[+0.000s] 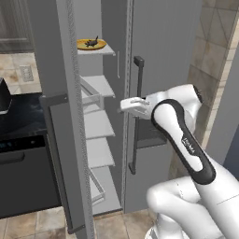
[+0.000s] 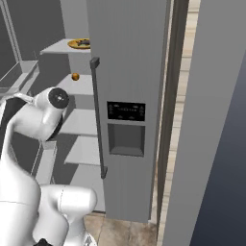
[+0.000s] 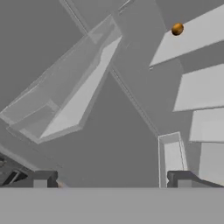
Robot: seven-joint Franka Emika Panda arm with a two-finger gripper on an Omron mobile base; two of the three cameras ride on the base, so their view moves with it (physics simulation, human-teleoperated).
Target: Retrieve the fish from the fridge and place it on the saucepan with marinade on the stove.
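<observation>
Beige tile covers the floor and the wall at the upper right of the left base view, where the fridge point(image 1: 158, 56) stands with its left door point(image 1: 56, 93) swung open toward the camera and its right door shut. White shelves point(image 1: 98, 123) step down the open compartment in the middle of that frame. On the top shelf, at the upper centre-left, lies a yellow plate point(image 1: 91, 45) with a dark fish point(image 1: 92, 42) on it. The right base view shows the same plate at its upper left, partly cut off by the shut door, and one shelf below it a small orange ball point(image 2: 75, 76). That ball sits at the upper right of the hand view, on the edge of a pale shelf. A dark bar handle point(image 1: 137, 112) runs down the shut door, and the right base view shows a dispenser panel point(image 2: 126, 127) on that door's face.

At the left edge of the left base view is the stove point(image 1: 21, 149), black top above a dark oven front.

The arm rises from the lower right of the left base view, its white hand reaching to mid-frame, just in front of the handle and beside the shelves. The gripper point(image 3: 111, 180) points into the fridge; its two dark tips stand wide apart at the bottom of the hand view with nothing between them, well below the fish's shelf.
</observation>
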